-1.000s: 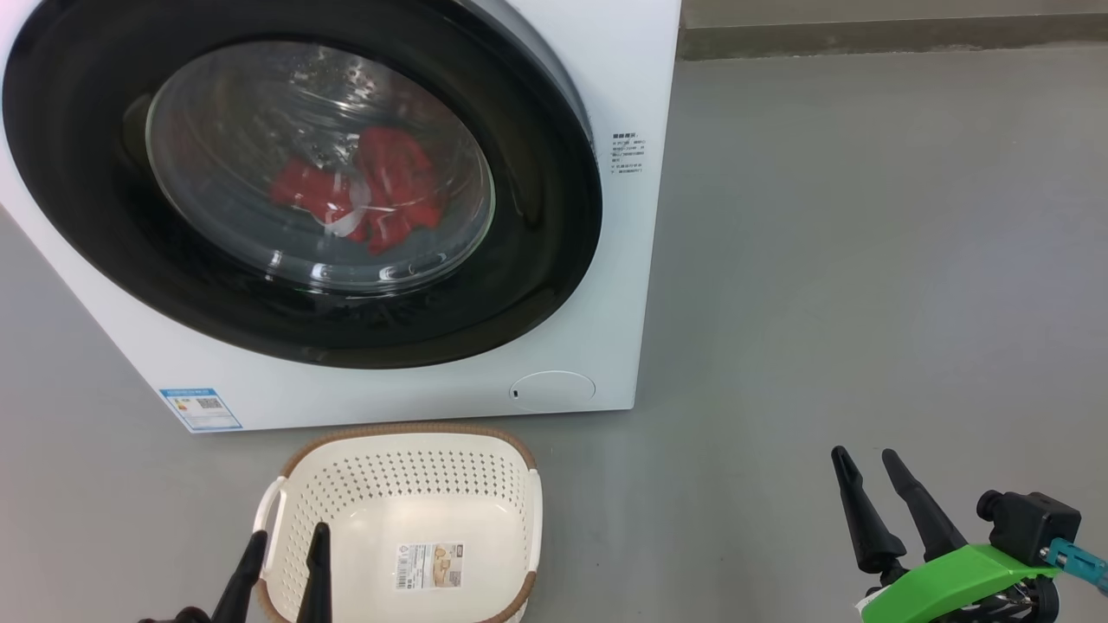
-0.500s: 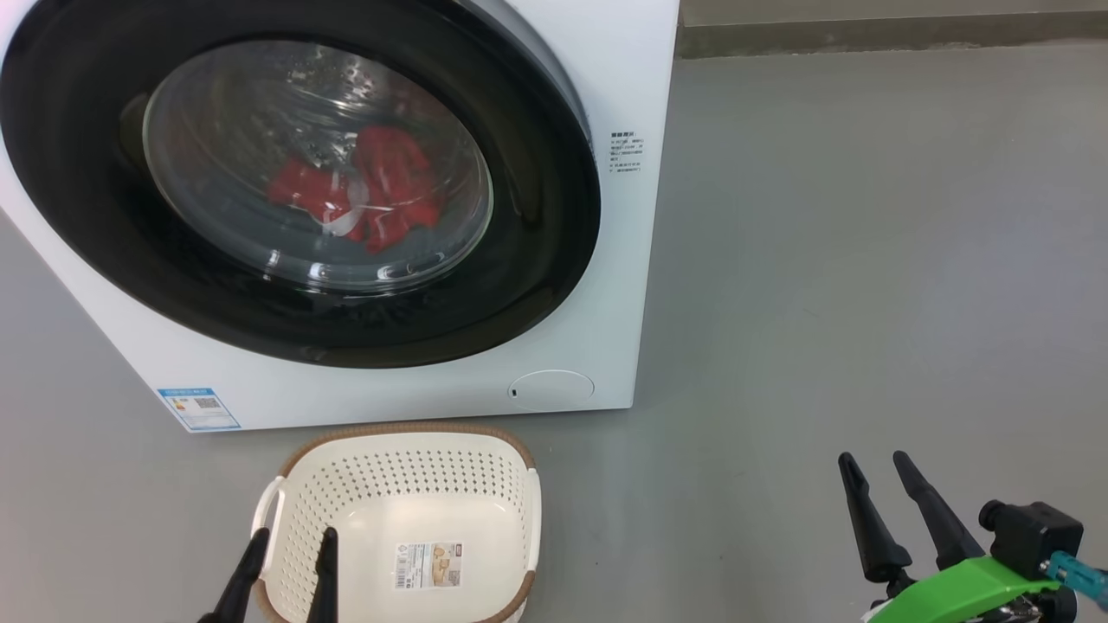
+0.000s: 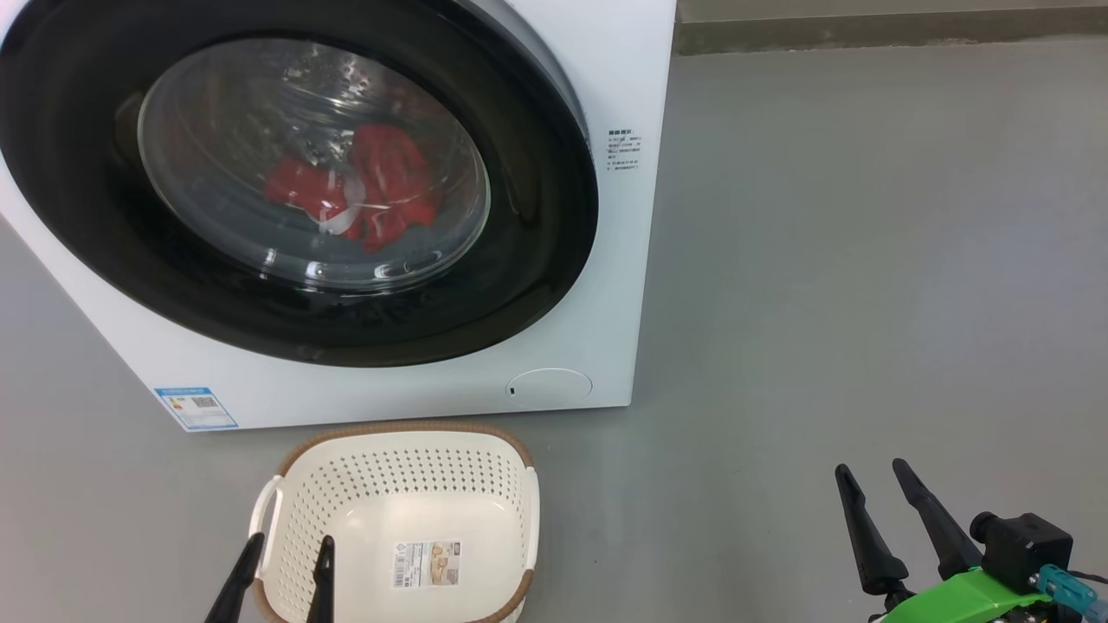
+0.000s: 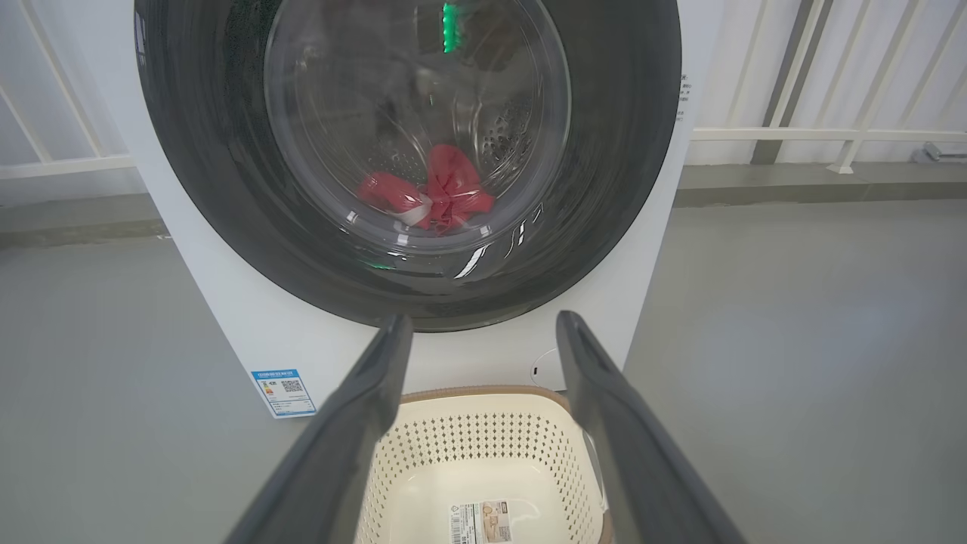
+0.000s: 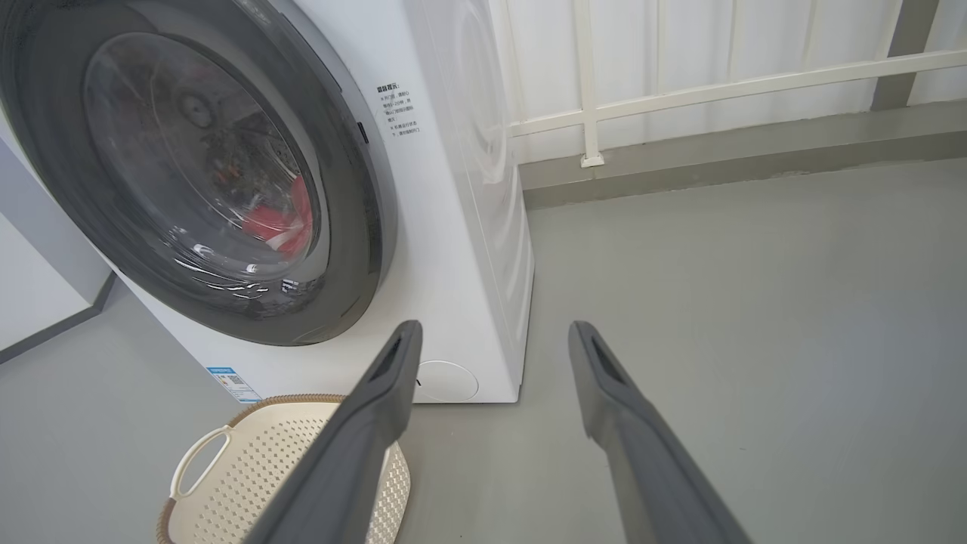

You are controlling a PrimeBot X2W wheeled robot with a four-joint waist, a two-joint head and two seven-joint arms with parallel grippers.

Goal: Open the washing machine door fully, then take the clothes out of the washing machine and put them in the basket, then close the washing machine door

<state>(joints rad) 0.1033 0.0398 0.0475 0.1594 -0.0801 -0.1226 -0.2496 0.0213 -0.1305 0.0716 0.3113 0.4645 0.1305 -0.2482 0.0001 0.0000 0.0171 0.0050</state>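
The basket [image 3: 398, 430] is sitting at six o'clock beneath the shut washing machine door [image 3: 537, 216] — likely to catch the clothes [image 3: 372, 186] — while the left gripper [image 3: 290, 545] and right gripper [image 3: 870, 472] are hovering, jaws spread.

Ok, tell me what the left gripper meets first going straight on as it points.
Probably the big white washing machine's front, just below its round black-rimmed door, passing over the cream perforated basket; depth unclear.

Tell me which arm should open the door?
Right, probably: the right gripper is open and faces the door's right edge over bare floor; the left gripper, open, hangs over the basket.
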